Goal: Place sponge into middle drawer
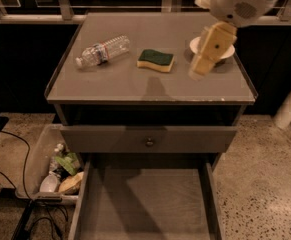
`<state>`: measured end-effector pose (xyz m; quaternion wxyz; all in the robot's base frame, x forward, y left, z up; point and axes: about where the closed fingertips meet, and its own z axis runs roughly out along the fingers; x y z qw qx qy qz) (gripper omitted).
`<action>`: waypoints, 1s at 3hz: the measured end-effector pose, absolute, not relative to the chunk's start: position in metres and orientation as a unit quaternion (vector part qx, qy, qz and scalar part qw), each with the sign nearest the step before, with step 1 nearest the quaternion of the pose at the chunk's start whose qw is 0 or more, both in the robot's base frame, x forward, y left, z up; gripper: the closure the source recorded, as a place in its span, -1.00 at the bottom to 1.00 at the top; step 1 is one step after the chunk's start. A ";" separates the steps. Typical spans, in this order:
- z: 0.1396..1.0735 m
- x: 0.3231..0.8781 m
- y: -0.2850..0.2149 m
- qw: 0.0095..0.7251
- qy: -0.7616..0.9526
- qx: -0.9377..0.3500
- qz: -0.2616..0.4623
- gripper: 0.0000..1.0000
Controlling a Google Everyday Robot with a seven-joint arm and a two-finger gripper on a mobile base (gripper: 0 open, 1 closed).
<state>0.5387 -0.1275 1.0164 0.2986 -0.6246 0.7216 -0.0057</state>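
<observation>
The sponge [156,60], yellow with a dark green top, lies flat on the cabinet top [110,84], near its middle. My gripper [197,73] hangs over the cabinet top a short way right of the sponge, pointing down and left, apart from it and holding nothing that I can see. The middle drawer [145,204] is pulled out wide below, with a bare grey floor. Above it sits a grey drawer front with a round knob [148,141].
A clear plastic bottle [102,50] lies on its side left of the sponge. A white bowl [230,51] stands at the right, partly hidden behind my gripper. A bin of rubbish [55,174] and cables lie on the floor at the left. A white post [290,106] stands at the right.
</observation>
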 end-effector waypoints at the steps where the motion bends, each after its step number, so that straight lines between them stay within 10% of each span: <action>1: 1.008 0.599 -0.107 0.323 0.726 -0.606 0.021 -1.00; 3: 0.999 0.610 -0.106 0.332 0.723 -0.605 0.024 -1.00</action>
